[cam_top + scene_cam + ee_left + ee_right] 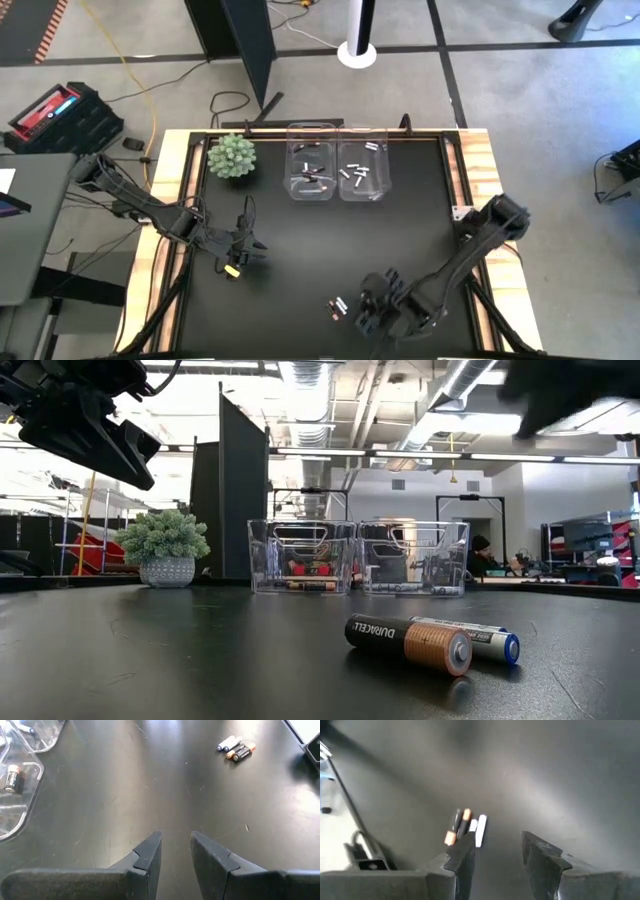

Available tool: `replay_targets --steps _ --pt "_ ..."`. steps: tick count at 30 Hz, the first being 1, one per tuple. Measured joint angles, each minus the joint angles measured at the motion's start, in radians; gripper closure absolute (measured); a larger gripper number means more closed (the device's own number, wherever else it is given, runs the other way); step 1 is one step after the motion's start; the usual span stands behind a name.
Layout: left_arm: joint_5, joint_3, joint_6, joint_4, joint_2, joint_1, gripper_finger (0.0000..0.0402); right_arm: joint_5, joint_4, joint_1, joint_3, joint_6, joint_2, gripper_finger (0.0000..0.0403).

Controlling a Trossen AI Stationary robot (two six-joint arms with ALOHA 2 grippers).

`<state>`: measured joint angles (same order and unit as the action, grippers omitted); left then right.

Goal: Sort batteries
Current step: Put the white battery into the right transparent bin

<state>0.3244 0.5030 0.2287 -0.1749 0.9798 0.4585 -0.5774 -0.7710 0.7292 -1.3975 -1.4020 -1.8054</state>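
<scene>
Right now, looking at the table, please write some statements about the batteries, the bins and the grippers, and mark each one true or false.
1. Loose batteries lie on the table in front of the right gripper. True.
2. The left gripper is holding a battery. False: its fingers stand apart with nothing between them.
3. Both clear bins already contain batteries. True.
4. The potted plant stands between the two bins. False: it stands beside them, on the left arm's side.
5. The right gripper is clamped shut. False: its fingers are open above the table.
</scene>
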Motion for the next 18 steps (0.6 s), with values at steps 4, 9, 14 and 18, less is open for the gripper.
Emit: replay_targets --steps 4,9,14,18 --pt "0.000 0.000 -0.001 0.000 0.000 0.000 0.0303 -0.003 0.102 0.024 0.000 -0.013 -0.099 0.0228" --pt "0.000 0.000 0.000 0.000 0.000 0.000 0.0303 -0.005 0.190 0.022 0.000 -0.015 -0.195 0.0228" --pt "0.000 0.000 -0.001 0.000 0.000 0.000 0.0303 -0.008 0.231 0.005 0.000 -0.015 -0.241 0.0228" --pt "0.000 0.000 -0.001 -0.001 0.000 0.000 0.0303 -0.018 0.230 -0.018 0.000 0.010 -0.254 0.0228"
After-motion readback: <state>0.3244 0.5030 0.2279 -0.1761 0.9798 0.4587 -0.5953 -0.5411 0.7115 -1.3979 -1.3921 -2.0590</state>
